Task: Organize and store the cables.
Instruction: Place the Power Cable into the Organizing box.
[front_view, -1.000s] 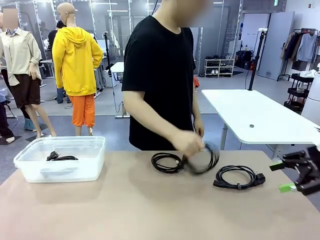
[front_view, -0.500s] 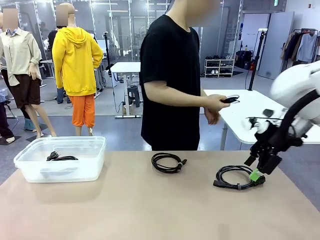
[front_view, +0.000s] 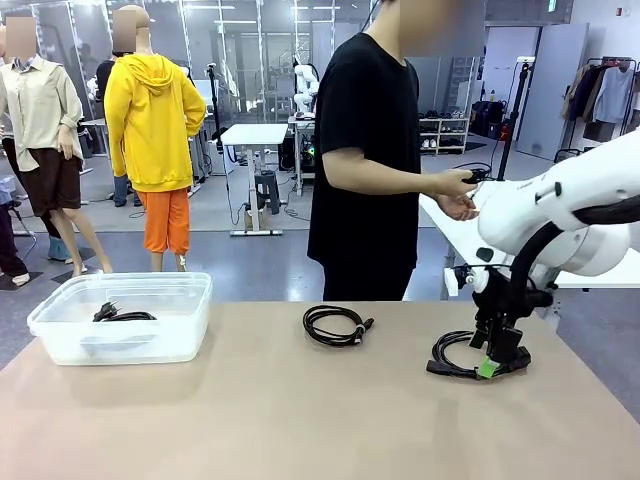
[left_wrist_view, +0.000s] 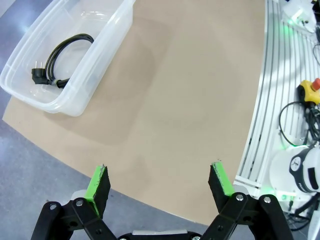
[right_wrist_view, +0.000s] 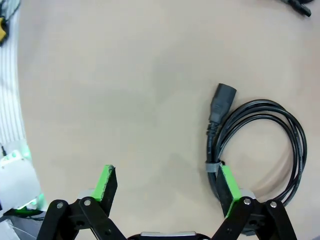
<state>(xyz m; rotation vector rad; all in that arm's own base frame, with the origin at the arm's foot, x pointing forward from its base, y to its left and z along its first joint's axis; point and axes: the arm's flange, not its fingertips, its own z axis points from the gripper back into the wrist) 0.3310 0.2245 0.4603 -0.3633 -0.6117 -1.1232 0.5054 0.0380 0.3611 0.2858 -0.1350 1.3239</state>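
Note:
Two coiled black cables lie on the tan table: one at the centre (front_view: 312, 327) and one at the right (front_view: 447, 343). My right gripper (front_view: 495, 362) hangs open right over the right coil. In the right wrist view this cable (right_wrist_view: 220, 107) lies beside the gripper (right_wrist_view: 166, 184), whose right finger (right_wrist_view: 227, 185) sits at the tied part of the coil. Another cable (front_view: 122, 316) rests in the clear plastic bin (front_view: 120, 345). My left gripper (left_wrist_view: 160, 181) is open above the table's near edge, with the bin (left_wrist_view: 107, 55) and its cable (left_wrist_view: 38, 75) ahead.
A person in a black shirt (front_view: 370, 150) stands at the far side, turned right, both hands holding a dark item (front_view: 470, 178) over a white table (front_view: 600, 270). The plug of the centre coil (right_wrist_view: 300, 7) shows at the right wrist view's top edge.
The person lifted a coil off the table and stepped right with it. My right arm swung in from the right edge and lowered over the right-hand coil.

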